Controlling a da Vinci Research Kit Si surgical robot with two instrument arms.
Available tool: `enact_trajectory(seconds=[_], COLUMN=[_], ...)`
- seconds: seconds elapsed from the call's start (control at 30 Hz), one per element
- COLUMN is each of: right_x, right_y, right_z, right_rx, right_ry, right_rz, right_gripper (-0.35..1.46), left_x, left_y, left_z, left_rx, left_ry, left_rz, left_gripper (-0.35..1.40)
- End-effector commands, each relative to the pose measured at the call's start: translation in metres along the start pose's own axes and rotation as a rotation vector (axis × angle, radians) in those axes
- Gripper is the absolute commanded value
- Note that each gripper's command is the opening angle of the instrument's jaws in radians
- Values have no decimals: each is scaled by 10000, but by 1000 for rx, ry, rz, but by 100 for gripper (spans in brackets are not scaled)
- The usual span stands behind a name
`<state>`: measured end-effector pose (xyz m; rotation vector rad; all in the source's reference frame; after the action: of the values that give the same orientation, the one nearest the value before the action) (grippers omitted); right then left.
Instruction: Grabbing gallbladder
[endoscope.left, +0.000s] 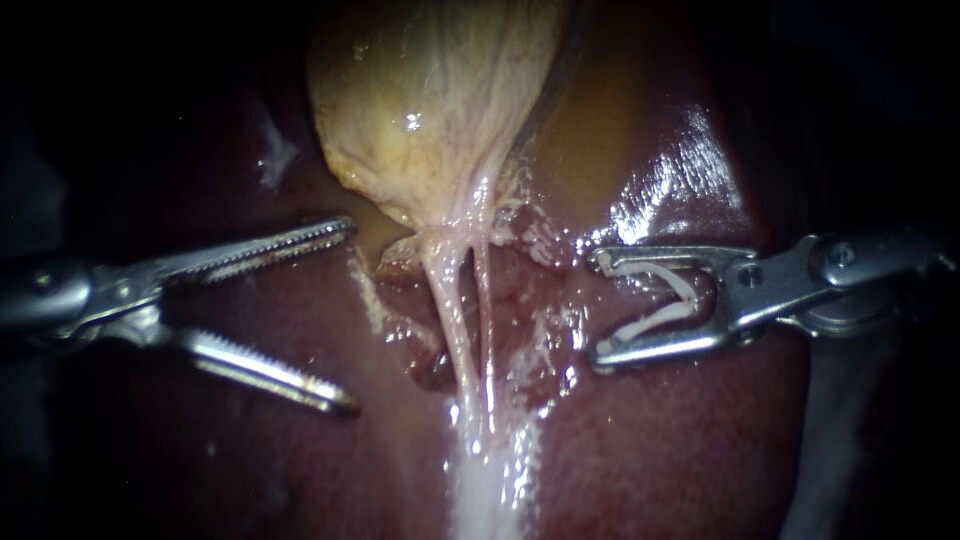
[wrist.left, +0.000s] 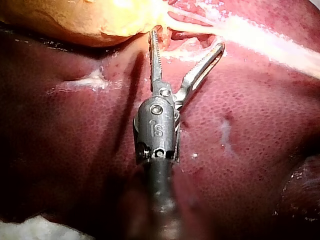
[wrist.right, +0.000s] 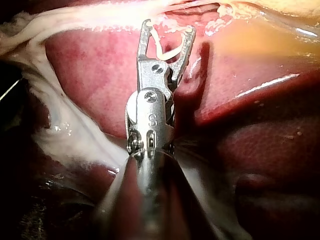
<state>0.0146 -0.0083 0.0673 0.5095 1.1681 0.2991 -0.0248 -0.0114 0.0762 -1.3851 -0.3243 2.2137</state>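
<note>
The yellowish gallbladder (endoscope.left: 430, 110) lies on the dark red liver (endoscope.left: 680, 440); two thin pale tubes (endoscope.left: 452, 310) run down from its neck. My left instrument (endoscope.left: 350, 316) sits left of the tubes and below the gallbladder, its serrated jaws wide open and holding nothing. In the left wrist view the left instrument (wrist.left: 186, 40) has one jaw tip beside the gallbladder (wrist.left: 75, 20) edge. My right instrument (endoscope.left: 597, 306) waits right of the tubes, its jaws apart with a white clip (endoscope.left: 665, 300) seated between them. The right wrist view shows the right instrument (wrist.right: 168, 26) with the clip (wrist.right: 162, 47) short of the tubes.
Pale stringy tissue (endoscope.left: 490, 480) continues from the tubes towards the near edge and shows as a white band (wrist.right: 60, 20) ahead of the right instrument. Yellow fluid (endoscope.left: 600, 130) pools on the liver beside the gallbladder. White gauze (wrist.left: 30, 230) lies beside the left shaft.
</note>
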Motion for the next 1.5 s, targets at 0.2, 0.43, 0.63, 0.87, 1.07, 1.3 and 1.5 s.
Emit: enact_trajectory(seconds=[0.2, 0.43, 0.63, 0.87, 1.07, 1.3, 1.5], right_x=[0, 0, 0, 0, 0, 0, 1], right_y=[-1, -1, 0, -1, -1, -1, -1], right_z=[-1, -1, 0, 0, 0, 0, 0], right_rx=[1, 1, 1, 1, 1, 1, 1], right_ry=[0, 0, 0, 0, 0, 0, 0], right_rz=[-1, -1, 0, 0, -1, -1, 0], right_gripper=[50, 50, 50, 50, 50, 50, 50], left_x=[0, 2, 3, 4, 2, -4, -10], left_y=[-2, -15, -26, -34, -40, -47, -56], left_z=[0, 9, 23, 32, 36, 36, 33], left_rx=[-2, 0, 30, 67, 90, 105, 116], left_ry=[0, -4, -5, -4, -8, -28, -45], left_rz=[0, -37, -80, -131, -168, -179, -178], left_gripper=[89, 51, 39, 35, 22, 2, -3])
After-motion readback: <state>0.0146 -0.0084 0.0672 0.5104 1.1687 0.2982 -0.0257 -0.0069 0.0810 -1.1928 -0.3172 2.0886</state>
